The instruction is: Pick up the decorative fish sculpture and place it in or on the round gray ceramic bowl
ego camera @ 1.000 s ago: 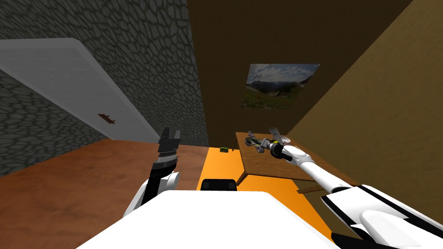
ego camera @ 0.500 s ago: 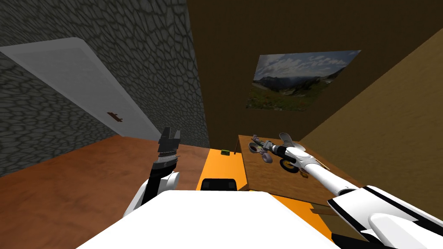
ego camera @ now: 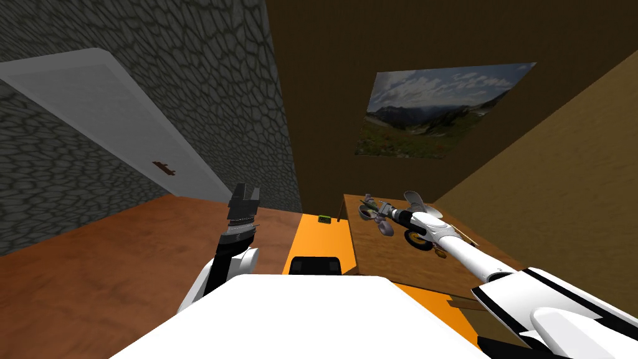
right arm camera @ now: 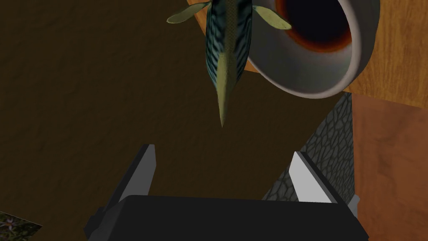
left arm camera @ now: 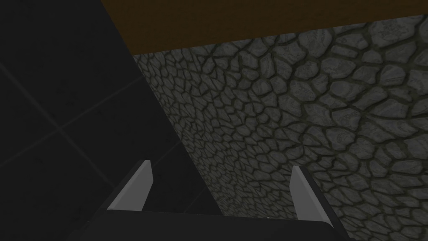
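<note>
Right gripper (right arm camera: 222, 151) open, empty — the fish (right arm camera: 228, 50) lies straight ahead, tail pointing back at the fingers (right arm camera: 144, 167), just beside the bowl (right arm camera: 334, 79), right of centre in the head view; left gripper (left arm camera: 220, 165) open too.

The left gripper (left arm camera: 220, 164) is a dark box with two thin, light grey, blade-like fingers (left arm camera: 134, 188) cut to slanted tips; the right gripper (right arm camera: 222, 149) looks the same. The left forearm (ego camera: 229, 249) is black with a pale ribbed band, perhaps screws. The right forearm (ego camera: 461, 250) is white, dark at the wrist, black-edged nearer the shoulder.
</note>
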